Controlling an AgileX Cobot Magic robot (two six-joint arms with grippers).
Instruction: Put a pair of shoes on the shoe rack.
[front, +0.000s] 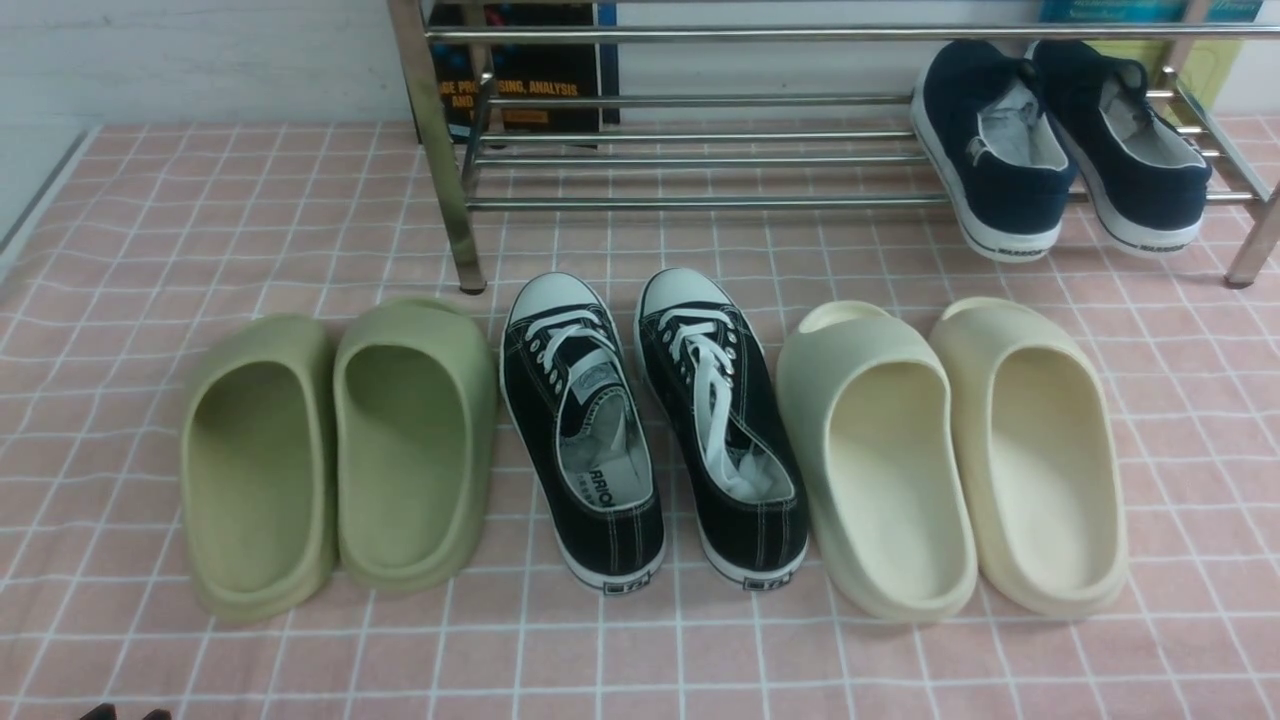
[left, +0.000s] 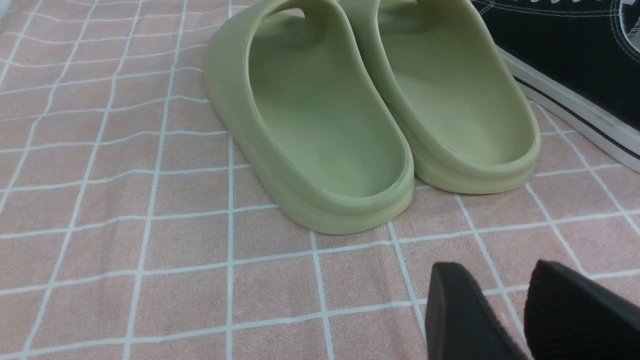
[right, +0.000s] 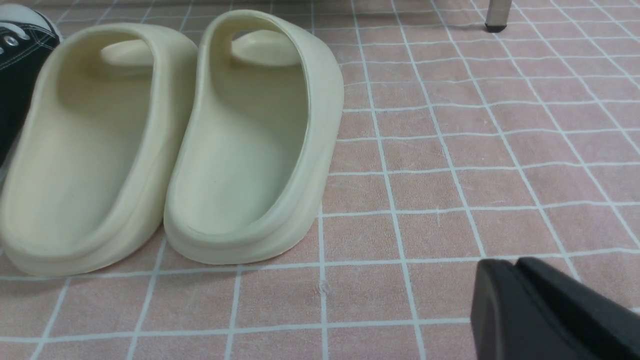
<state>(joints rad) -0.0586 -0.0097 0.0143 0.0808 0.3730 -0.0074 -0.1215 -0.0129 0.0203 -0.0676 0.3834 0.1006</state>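
Note:
Two dark navy canvas shoes with white soles, one (front: 1000, 160) beside the other (front: 1130, 150), rest at the right end of the chrome shoe rack's (front: 700, 200) lower tier, heels toward me and hanging over the front tube. No gripper is near them. My left gripper (left: 495, 267) hovers low over the pink cloth on the near side of the green slippers, its fingers apart and nothing between them; its tips just show at the front view's bottom edge (front: 125, 712). My right gripper (right: 510, 261) sits low on the near side of the cream slippers, fingers pressed together and empty. It is out of the front view.
On the pink checked cloth (front: 150, 220) before the rack stand a row of green slippers (front: 340, 450), black sneakers with white laces (front: 650, 420) and cream slippers (front: 950, 450). A rack leg (right: 497, 17) stands beyond the cream pair. Books lean behind the rack (front: 525, 70).

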